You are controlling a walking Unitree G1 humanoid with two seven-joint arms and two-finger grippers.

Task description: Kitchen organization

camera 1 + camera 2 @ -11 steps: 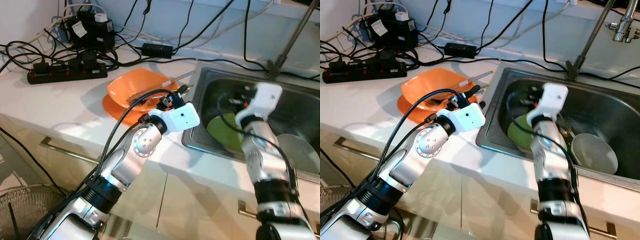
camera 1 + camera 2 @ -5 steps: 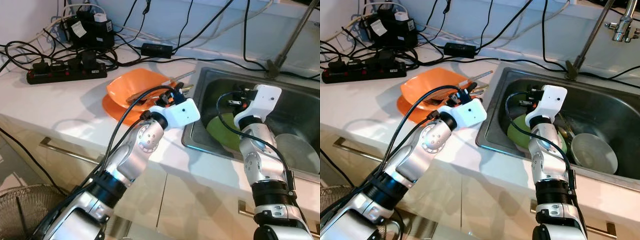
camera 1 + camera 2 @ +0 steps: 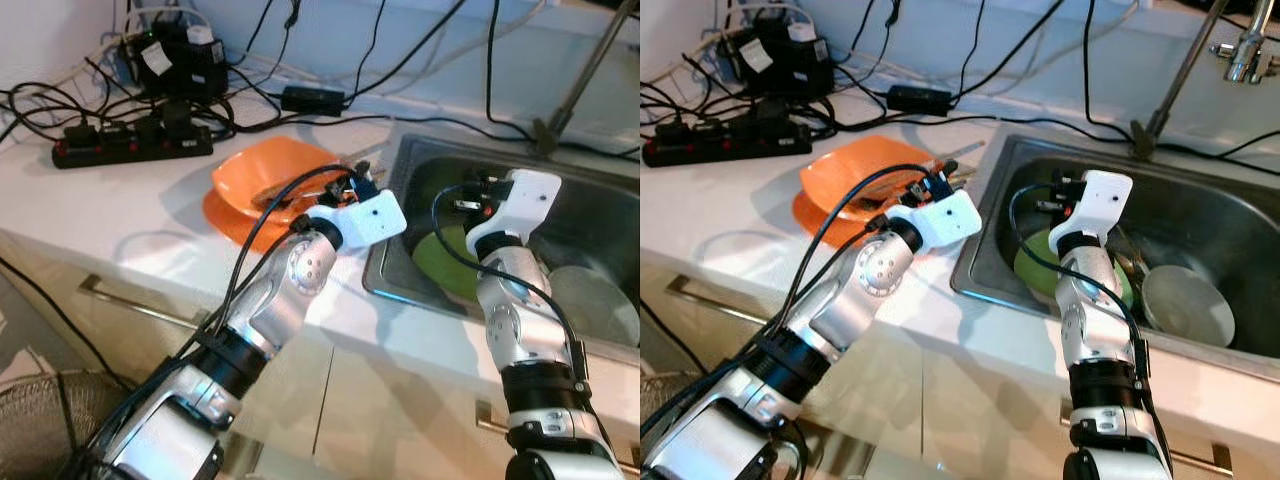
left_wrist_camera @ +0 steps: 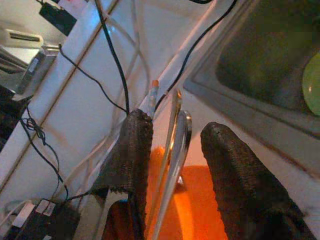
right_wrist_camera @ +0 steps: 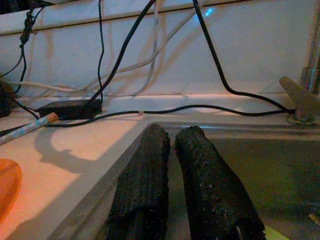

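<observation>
Two stacked orange plates (image 3: pixel 250 185) lie on the white counter (image 3: pixel 120 215) left of the sink, with metal cutlery (image 4: pixel 176 140) resting in them. My left gripper (image 4: pixel 177 125) hovers over the plates' near right edge, open, its fingers (image 4: pixel 132 160) on either side of the cutlery handles. A thin stick with an orange tip (image 4: pixel 151 97) lies just beyond. My right gripper (image 5: pixel 172 132) is shut on nothing, held above the left part of the steel sink (image 3: pixel 980 285). A green plate (image 3: pixel 1035 268) sits in the sink below it.
A white bowl (image 3: pixel 1188 305) lies in the sink to the right of my right arm. A faucet (image 3: pixel 1185 70) rises behind the sink. A power strip (image 3: pixel 130 140), adapters and several black cables crowd the back of the counter. Drawer handles run below the counter edge.
My left arm has pushed forward, bringing its gripper further over the plates and the cutlery handles. The right forearm straightened a little; its gripper stays over the sink.
</observation>
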